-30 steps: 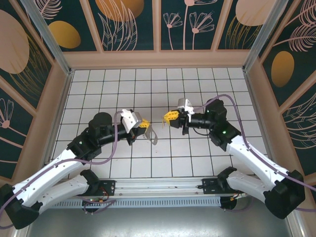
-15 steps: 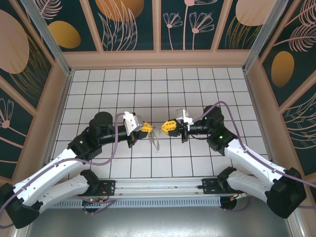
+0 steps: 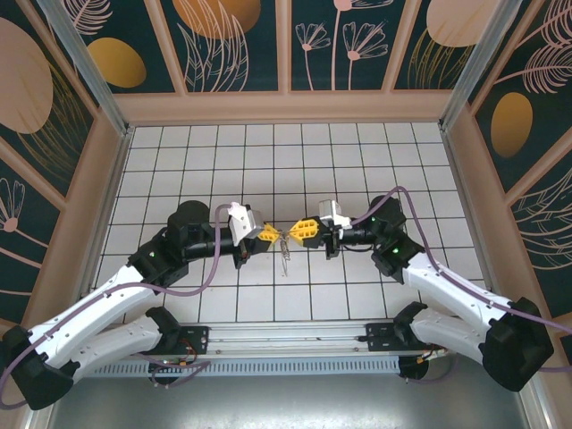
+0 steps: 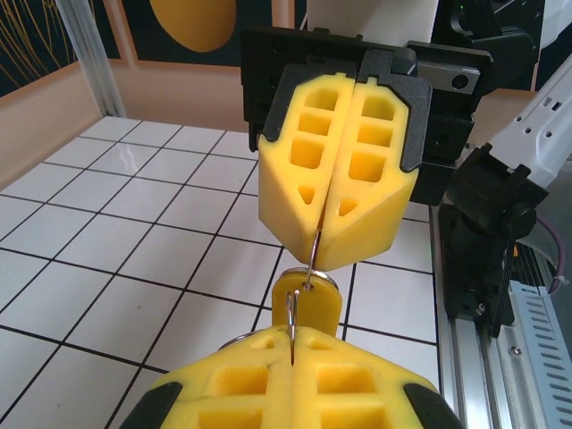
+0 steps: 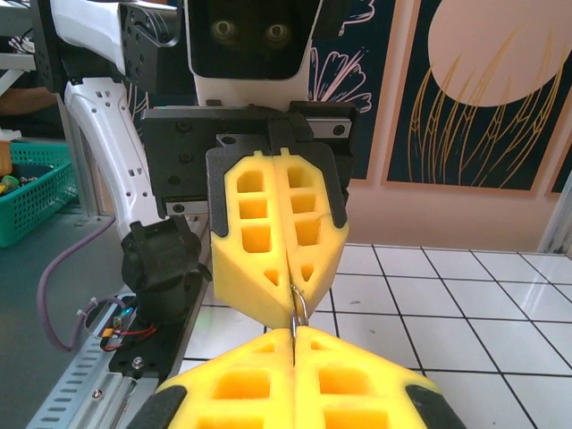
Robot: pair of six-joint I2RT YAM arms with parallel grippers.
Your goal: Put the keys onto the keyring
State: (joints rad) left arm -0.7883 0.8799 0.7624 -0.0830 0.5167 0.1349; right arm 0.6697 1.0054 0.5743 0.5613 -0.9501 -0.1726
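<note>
Both grippers have closed in since a second ago, when they stood well apart, and now they meet tip to tip. The key (image 4: pixel 308 298) hangs with its orange-yellow head right against the keyring (image 3: pixel 284 251). A thin wire loop through its hole runs up into the seam of the right gripper (image 4: pixel 322 255), whose jaws are squeezed together on it. Facing it across the keyring, the left gripper (image 4: pixel 293 349) has its jaws closed too, pinching a small wire loop of the ring, while the rest of the ring dangles beneath. It's tight work, and I can't tell whether the wire has entered the key's loop yet. The danger is that so slim a loop could swivel between the soft yellow pads. A push slightly off line would skate the key past the wire, or pry the ring out of its pinch. Either piece would then drop to the tiled table (image 3: pixel 357 295) below the keyring.
</note>
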